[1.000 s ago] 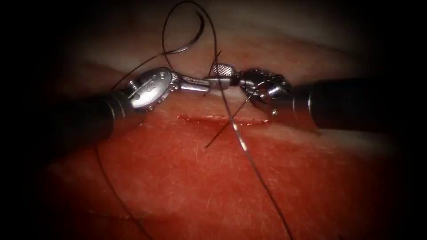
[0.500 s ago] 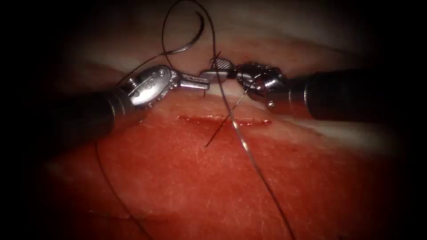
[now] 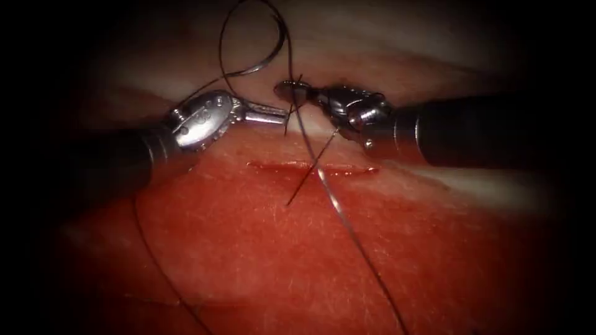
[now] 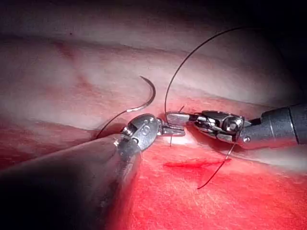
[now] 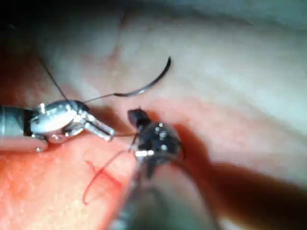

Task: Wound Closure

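Note:
The left tool comes in over the left end of the cut. Its jaws are shut on the thread, and a short stub hangs below their tip. The right tool reaches in from the right, its tip just above the left tool's, with its jaws shut on the thread where the strand runs down from a high loop. The curved needle lies free on the pale tissue beyond the cut, held by neither tool. A dark thread tail crosses the cut. The left wrist view shows the needle, the left tool and the right tool.
The tissue in front of the cut is wet with red fluid. One long strand runs from the cut towards the lower right, and another strand trails off at the lower left. In the right wrist view the needle lies behind both tools.
The right tool's jaws, open a second ago, have closed on the thread. That tool has moved left and farther back. The left tool has shifted slightly left.

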